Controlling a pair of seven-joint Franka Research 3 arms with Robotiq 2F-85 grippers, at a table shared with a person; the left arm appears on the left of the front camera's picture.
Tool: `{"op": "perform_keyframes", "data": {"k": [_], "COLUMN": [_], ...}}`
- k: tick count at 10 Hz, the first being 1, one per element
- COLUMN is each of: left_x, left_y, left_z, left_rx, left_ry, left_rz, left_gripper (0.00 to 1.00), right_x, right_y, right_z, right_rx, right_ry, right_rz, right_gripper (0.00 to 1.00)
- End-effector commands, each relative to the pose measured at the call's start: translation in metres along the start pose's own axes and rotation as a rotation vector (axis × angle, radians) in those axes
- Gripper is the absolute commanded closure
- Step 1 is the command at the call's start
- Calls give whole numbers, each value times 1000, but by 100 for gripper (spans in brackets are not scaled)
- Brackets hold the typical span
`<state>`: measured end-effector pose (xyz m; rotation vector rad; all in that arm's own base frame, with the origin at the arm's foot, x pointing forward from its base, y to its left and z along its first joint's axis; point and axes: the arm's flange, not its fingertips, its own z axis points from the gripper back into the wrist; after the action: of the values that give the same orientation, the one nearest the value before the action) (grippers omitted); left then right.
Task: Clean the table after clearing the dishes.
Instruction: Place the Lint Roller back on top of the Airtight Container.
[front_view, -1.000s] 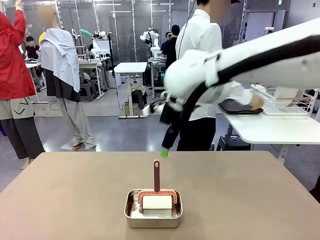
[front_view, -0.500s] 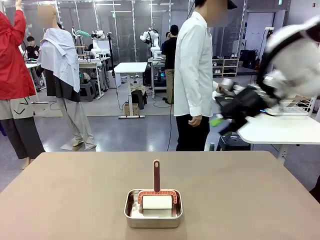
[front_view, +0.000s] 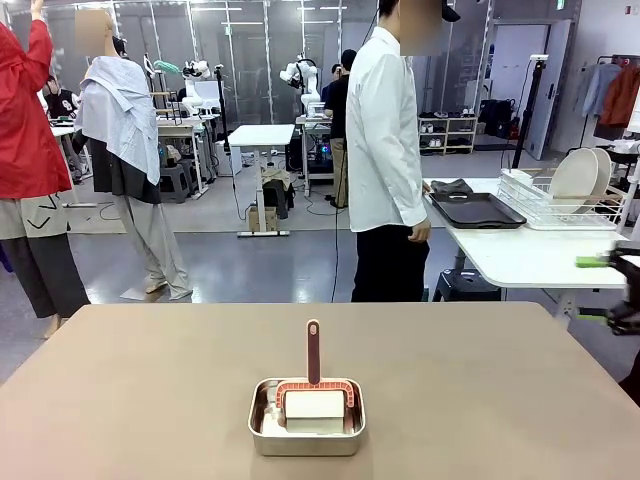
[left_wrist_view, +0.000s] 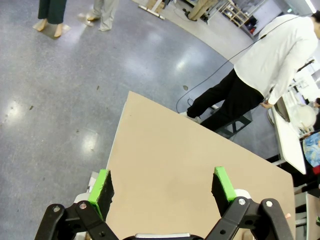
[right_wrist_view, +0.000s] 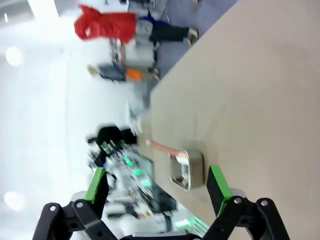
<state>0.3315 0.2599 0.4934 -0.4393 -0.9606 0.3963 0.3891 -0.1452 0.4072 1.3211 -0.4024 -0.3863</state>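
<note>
The counter (front_view: 150, 380) is bare of plates and trays; the dishes (front_view: 580, 180) are seen racked upright on the wire rack (front_view: 560, 212) of the white side table beyond, with a dark tray (front_view: 478, 210) beside them and a person (front_view: 385, 150) standing near it. Near the front middle of the counter, a small steel pan (front_view: 306, 420) holds a lint roller (front_view: 314, 402) whose reddish handle (front_view: 313, 352) stands upright. The cleaning step is judged to be in hand, and the roller is taken as the thing to be picked up first. The right tool (front_view: 612, 290) is glimpsed, blurred, at the right edge of the front view, well apart from the pan; in its wrist view the green pads (right_wrist_view: 218, 182) are spread wide with nothing between them. The left tool (left_wrist_view: 162, 186) is likewise released and empty, held over the counter's edge. For a good grasp, the handle is best approached from above with the jaws spread to either side of it and closed on its upper part, clear of the pan rim. The roller should be lifted straight up so the pan is not dragged, and then rolled in overlapping passes across the whole top
</note>
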Motion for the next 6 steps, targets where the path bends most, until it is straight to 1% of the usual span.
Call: {"op": "perform_keyframes", "data": {"k": [1,2,3,4,5,6], "left_x": [2,2,2,2,2,2], "left_y": [0,0,0,0,0,0], "left_z": [4,4,4,4,4,4], "left_rx": [-7,-7,-7,-7,-7,-7], "left_ry": [8,8,8,8,8,8], "left_rz": [-2,-2,-2,-2,-2,-2], "left_gripper": [0,0,0,0,0,0], "right_x": [-19,-29,-36,-40,-13,-13], "right_y": [-28,-47,-61,-70,-64,-64], "right_z": [22,30,36,38,55,55], "right_rx": [253,276,261,263,181,181], "right_ry": [-424,-459,-503,-492,-373,-373], "right_rz": [-260,-303,-326,-319,-292,-292], "right_gripper": [0,0,0,0,0,0]}}
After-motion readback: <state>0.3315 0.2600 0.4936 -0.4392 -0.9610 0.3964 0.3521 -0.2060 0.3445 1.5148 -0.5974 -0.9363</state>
